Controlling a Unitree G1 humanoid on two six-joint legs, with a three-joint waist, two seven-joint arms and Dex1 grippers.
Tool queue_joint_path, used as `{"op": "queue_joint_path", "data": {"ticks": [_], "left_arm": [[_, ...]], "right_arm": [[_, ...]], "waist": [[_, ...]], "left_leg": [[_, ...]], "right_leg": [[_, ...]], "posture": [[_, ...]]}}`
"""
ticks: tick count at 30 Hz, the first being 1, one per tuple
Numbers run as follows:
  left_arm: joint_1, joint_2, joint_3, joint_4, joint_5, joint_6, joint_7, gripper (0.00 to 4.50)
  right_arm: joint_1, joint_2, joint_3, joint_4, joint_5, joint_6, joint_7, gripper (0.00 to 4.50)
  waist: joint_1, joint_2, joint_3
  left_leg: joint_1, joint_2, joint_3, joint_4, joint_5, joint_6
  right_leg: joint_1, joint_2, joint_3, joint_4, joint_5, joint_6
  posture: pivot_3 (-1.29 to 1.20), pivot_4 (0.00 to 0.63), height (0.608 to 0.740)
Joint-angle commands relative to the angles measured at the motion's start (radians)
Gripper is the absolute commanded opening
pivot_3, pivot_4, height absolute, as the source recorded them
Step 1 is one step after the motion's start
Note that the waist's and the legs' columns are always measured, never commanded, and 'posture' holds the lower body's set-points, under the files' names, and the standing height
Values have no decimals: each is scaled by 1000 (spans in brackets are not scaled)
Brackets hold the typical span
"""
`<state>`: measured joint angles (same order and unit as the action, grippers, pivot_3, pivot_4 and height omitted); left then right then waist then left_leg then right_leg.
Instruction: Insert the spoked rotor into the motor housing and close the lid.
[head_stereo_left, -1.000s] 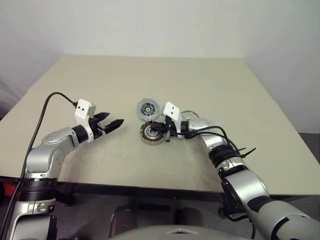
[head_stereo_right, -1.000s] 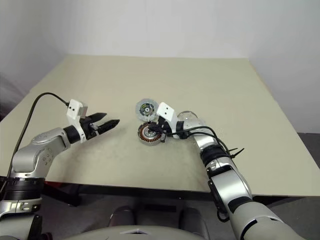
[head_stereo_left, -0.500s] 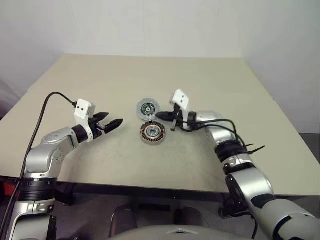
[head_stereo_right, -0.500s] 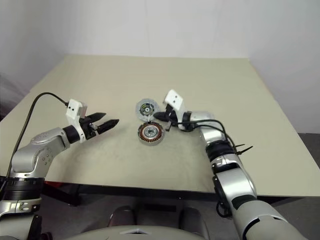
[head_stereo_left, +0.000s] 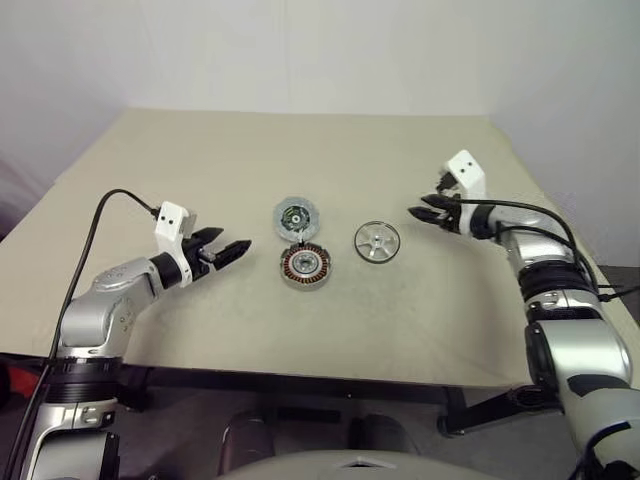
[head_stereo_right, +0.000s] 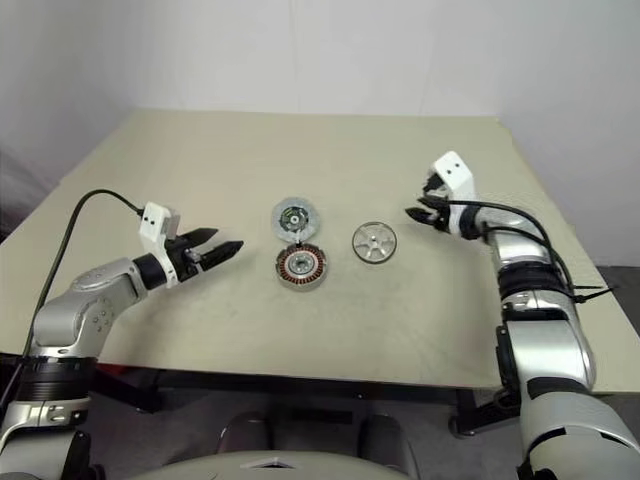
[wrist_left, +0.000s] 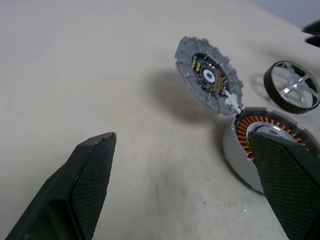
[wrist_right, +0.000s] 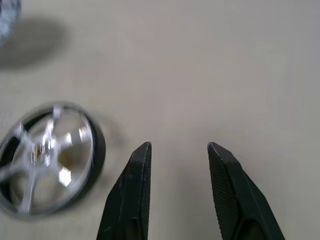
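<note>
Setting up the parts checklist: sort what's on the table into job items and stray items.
Job items:
spoked rotor, lying flat
motor housing, windings exposed
lid, propped open at the housing's far edge, dark face showing

Stray items:
None visible; the table holds no other loose things.

A big flat tan table (head_stereo_left: 300, 330) holds three small round things near its middle. The motor housing (head_stereo_left: 305, 266) sits flat, with brown wire rings showing on top. The lid (head_stereo_left: 296, 217) is just behind it, touching its back edge and tipped up, with its dark face and little green and yellow bits showing. The spoked rotor (head_stereo_left: 377, 241) lies flat beside the housing, a little apart from it.
</note>
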<state>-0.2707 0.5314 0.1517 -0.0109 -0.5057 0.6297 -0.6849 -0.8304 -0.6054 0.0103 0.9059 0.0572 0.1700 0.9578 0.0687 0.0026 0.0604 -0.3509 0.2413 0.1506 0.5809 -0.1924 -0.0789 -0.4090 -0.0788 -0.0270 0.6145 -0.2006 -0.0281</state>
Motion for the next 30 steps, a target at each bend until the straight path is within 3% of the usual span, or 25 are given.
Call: {"op": "queue_joint_path", "data": {"ticks": [1, 10, 30], "left_arm": [[-19, -1, 2, -11, 4, -23, -8, 4500], [-5, 3, 6, -20, 7, -16, -8, 4500], [37, 26, 20, -55, 4, -6, 4, 4500]], "right_arm": [[1, -15, -28, -6, 47, 78, 78, 1950], [17, -3, -96, 40, 134, 283, 154, 1950], [22, 45, -162, 127, 173, 367, 137, 1950]], "waist": [[0, 0, 0], [11, 0, 0], [16, 0, 0]], "left_leg": [[0, 0, 0, 0, 0, 0], [1, 0, 0, 1, 0, 0], [1, 1, 0, 1, 0, 0]], "right_leg": [[0, 0, 0, 0, 0, 0], [0, 0, 0, 1, 0, 0], [0, 0, -1, 2, 0, 0]], "posture": [[0, 0, 740], [0, 0, 740], [0, 0, 740]]}}
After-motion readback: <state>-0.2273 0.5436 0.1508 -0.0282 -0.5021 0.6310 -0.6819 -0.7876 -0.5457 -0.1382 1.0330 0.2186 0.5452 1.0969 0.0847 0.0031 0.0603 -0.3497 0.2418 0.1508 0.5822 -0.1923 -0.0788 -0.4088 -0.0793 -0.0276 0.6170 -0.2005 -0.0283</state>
